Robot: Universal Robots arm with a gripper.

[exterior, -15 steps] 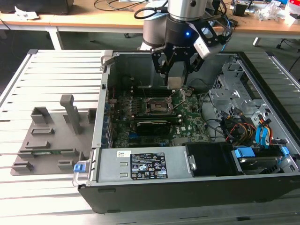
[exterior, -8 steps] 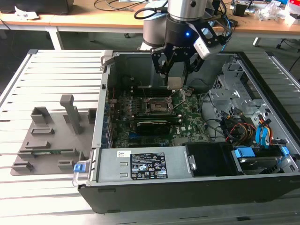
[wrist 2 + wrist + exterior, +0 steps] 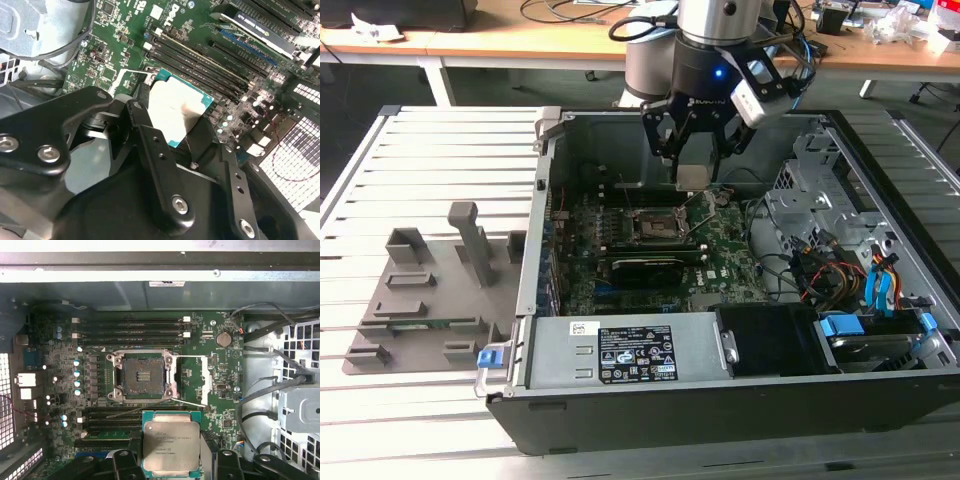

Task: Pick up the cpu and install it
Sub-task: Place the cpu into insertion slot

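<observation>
The cpu is pinched by its edges between the closed-in fingers of the gripper and is held aloft inside the open computer case, above the motherboard. It is near the socket but not yet over it, and the socket is seen bare and uncovered in the first wrist view. The carry-over is judged to be the step in hand, with pickup done and seating not yet done. A square line-up over the socket frame and a level, gentle lowering are called for, since the contacts could be bent by a tilted chip.
</observation>
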